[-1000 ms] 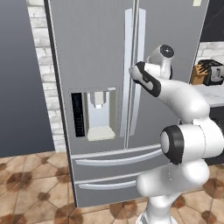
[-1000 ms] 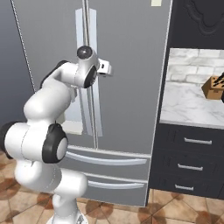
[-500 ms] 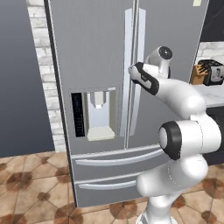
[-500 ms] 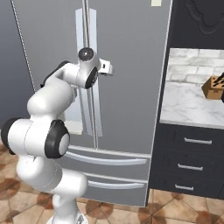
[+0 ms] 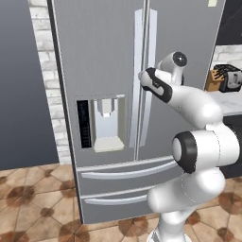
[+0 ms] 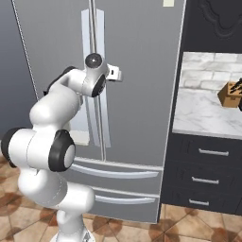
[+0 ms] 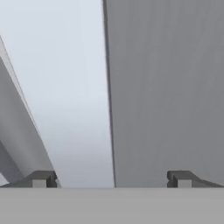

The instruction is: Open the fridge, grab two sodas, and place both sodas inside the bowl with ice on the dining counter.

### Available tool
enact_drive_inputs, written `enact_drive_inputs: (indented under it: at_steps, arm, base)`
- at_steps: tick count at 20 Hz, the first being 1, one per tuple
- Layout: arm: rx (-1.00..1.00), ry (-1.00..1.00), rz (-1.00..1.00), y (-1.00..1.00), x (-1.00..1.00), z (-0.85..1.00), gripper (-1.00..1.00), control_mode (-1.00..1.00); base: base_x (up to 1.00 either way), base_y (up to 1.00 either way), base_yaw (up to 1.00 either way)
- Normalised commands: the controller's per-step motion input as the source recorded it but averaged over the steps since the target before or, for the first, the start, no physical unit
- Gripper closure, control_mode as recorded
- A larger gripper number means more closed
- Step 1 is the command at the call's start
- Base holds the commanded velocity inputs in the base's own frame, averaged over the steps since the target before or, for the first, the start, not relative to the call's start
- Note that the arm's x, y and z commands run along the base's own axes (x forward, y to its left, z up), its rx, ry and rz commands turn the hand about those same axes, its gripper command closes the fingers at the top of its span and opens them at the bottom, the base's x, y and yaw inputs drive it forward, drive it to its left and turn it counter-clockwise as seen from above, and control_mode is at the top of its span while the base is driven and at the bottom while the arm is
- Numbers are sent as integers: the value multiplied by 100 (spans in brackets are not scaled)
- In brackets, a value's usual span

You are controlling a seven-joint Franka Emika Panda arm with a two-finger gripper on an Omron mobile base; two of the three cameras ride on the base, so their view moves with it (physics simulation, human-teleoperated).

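The tall grey fridge (image 5: 104,61) stands shut in front of me, its two long vertical handles (image 5: 144,71) meeting at the centre seam. My gripper (image 6: 118,74) is open and empty, right up against the right door (image 6: 142,85) beside its handle (image 6: 97,108). In the hand view the two fingertips (image 7: 41,179) stand wide apart, with my gripper (image 7: 111,179) facing a pale handle strip (image 7: 65,96) and the grey door face (image 7: 166,87). The sodas, the bowl and the dining counter are out of view.
The dispenser recess (image 5: 106,120) is in the left door, with two bottom drawers (image 5: 123,172) below it. To the right are dark cabinets (image 6: 208,179) under a marble top carrying a knife block (image 6: 231,94) and a toaster (image 5: 231,78). The floor is brown tile.
The arm has stretched a little further forward, bringing the open gripper slightly closer to the right door. The fridge stays shut.
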Motion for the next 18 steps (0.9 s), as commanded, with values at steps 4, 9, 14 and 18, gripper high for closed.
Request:
enact_drive_inputs:
  at_steps: [4,9,14,18]
  arm:
    - [0,0,4,32,1,-5,-100,-100]
    - [-2,0,1,42,3,-8,-100,-100]
    - [0,0,0,7,39,0,-100,-100]
    - [0,0,0,0,49,0,-100,-100]
  base:
    - [0,0,0]
    - [0,0,0]
    - [0,0,0]
    - [0,0,0]
